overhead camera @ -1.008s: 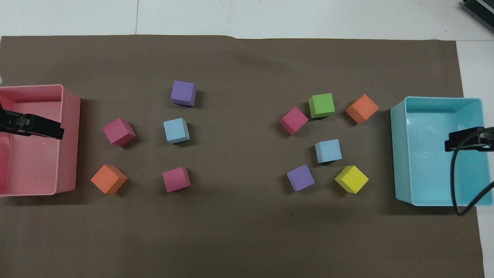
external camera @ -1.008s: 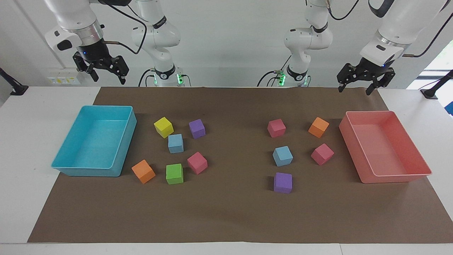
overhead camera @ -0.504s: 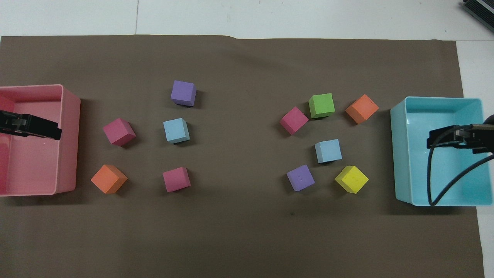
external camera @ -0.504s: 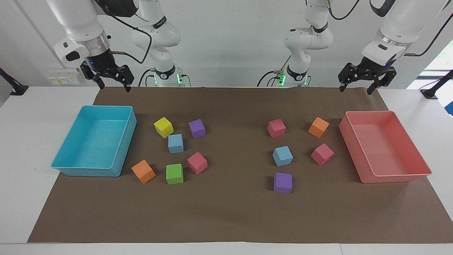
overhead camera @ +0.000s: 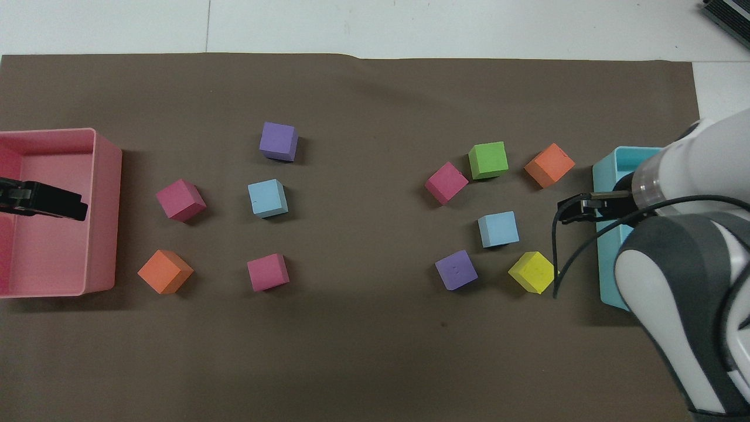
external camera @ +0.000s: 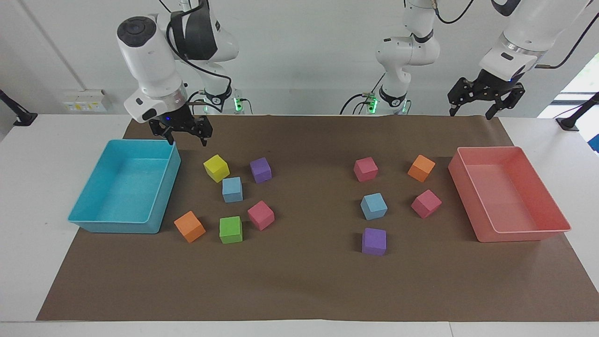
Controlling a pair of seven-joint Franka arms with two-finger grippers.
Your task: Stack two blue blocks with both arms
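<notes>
Room: white wall at the robots' end; a white worktop [external camera: 28, 196] carries a brown mat [external camera: 309, 281].
Trays: a cyan tray [external camera: 93, 224] at the right arm's end, a pink tray [external camera: 557, 220] at the left arm's end.
Right gripper [external camera: 186, 137]: spread and empty, in the air over the mat beside the cyan tray's inner long side.
Left gripper [external camera: 469, 112]: spread and empty, high up near the pink tray; this arm seems to be waiting.
Blue blocks: one [external camera: 232, 189] sits among yellow, purple, pink and green cubes; the other [external camera: 373, 206] sits between a pink and a purple cube, well apart from the first.
Handling: probably light, soft foam; pinch two opposite flat sides gently, mid-height.
Views: the facing view shows both grippers raised; overhead shows the gaps around each block, with the right arm hiding much of the cyan tray.
</notes>
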